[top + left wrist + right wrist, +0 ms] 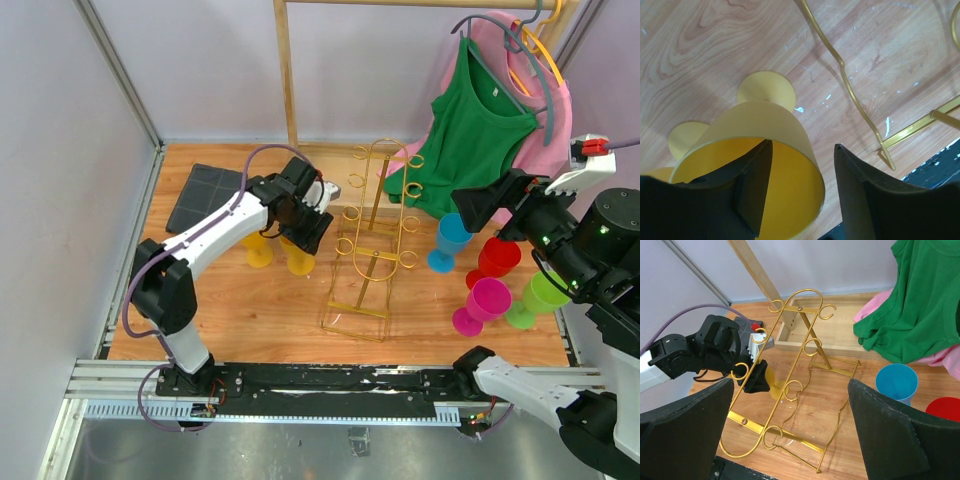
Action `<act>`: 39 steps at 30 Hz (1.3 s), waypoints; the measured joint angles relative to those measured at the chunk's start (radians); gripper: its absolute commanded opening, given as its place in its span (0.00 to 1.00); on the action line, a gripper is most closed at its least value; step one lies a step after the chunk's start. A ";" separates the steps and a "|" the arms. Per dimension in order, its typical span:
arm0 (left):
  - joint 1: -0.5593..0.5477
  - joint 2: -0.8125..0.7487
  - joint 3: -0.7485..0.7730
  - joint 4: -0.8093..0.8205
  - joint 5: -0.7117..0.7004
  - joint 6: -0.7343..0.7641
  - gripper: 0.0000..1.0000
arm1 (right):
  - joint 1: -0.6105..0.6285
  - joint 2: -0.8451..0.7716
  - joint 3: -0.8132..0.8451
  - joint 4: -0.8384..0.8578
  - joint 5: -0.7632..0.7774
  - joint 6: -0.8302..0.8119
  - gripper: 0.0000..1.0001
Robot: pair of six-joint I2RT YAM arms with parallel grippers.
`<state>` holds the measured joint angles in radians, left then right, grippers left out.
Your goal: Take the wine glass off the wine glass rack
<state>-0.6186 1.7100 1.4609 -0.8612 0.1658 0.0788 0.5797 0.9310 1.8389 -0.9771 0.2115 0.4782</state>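
Straddling wine glass (760, 125) rim — left pincer (802, 150)

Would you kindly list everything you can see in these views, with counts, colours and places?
wine glass rack: 1, gold, table centre
wine glasses: 2, yellow, standing left of rack
blue glass, red glass, magenta glass, green glass: 1 each, right of rack
mat: 1, dark, back left
clothes rail: 1, wood, back
top: 1, green, hanging on rail
garment: 1, pink, behind the top
left gripper: 1, black, open over a yellow glass
right gripper: 1, black, open, raised at right
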 measured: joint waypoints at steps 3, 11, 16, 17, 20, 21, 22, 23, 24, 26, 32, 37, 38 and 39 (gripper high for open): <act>0.000 -0.003 0.040 -0.019 -0.008 0.010 0.65 | 0.000 0.000 0.000 0.000 0.000 0.000 0.99; 0.000 -0.031 0.156 -0.063 -0.020 0.013 0.68 | 0.000 0.006 0.000 0.000 -0.001 0.000 0.99; 0.000 -0.038 0.164 -0.073 -0.036 0.014 0.70 | 0.000 0.016 0.000 0.000 -0.001 -0.001 0.99; 0.001 -0.038 0.165 -0.078 -0.039 0.014 0.70 | 0.000 0.018 0.000 0.000 -0.001 -0.001 0.99; 0.012 -0.038 0.185 -0.093 -0.040 0.014 0.74 | 0.000 0.019 0.000 0.000 0.000 -0.001 0.99; 0.021 -0.038 0.198 -0.099 -0.040 0.015 0.75 | 0.000 0.019 0.000 0.000 0.000 -0.001 0.99; 0.036 -0.038 0.217 -0.104 -0.035 0.015 0.75 | 0.000 0.019 0.000 0.000 0.002 -0.002 0.98; 0.057 -0.038 0.242 -0.108 -0.034 0.016 0.76 | 0.000 0.022 0.000 0.000 0.007 -0.005 0.98; 0.081 -0.038 0.267 -0.110 -0.032 0.018 0.77 | 0.000 0.026 0.000 0.000 0.015 -0.010 0.98; 0.145 -0.038 0.332 -0.110 -0.022 0.019 0.78 | 0.000 0.043 -0.002 0.000 0.039 -0.027 0.98; 0.380 -0.053 0.463 -0.073 0.020 0.022 0.80 | -0.104 0.110 -0.119 0.031 0.076 -0.089 0.98; 0.550 -0.141 0.353 0.007 0.065 0.022 0.80 | -0.218 0.136 -0.314 0.053 0.117 -0.100 0.98; 0.588 -0.170 0.301 0.033 0.077 0.022 0.79 | -0.225 0.135 -0.345 0.056 0.138 -0.102 0.98; 0.623 -0.198 0.249 0.060 0.084 0.022 0.79 | -0.229 0.127 -0.375 0.062 0.159 -0.106 0.98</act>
<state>0.0040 1.5120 1.7100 -0.8009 0.2501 0.1005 0.3504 1.0584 1.4635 -0.9154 0.3710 0.3725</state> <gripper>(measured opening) 0.795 0.984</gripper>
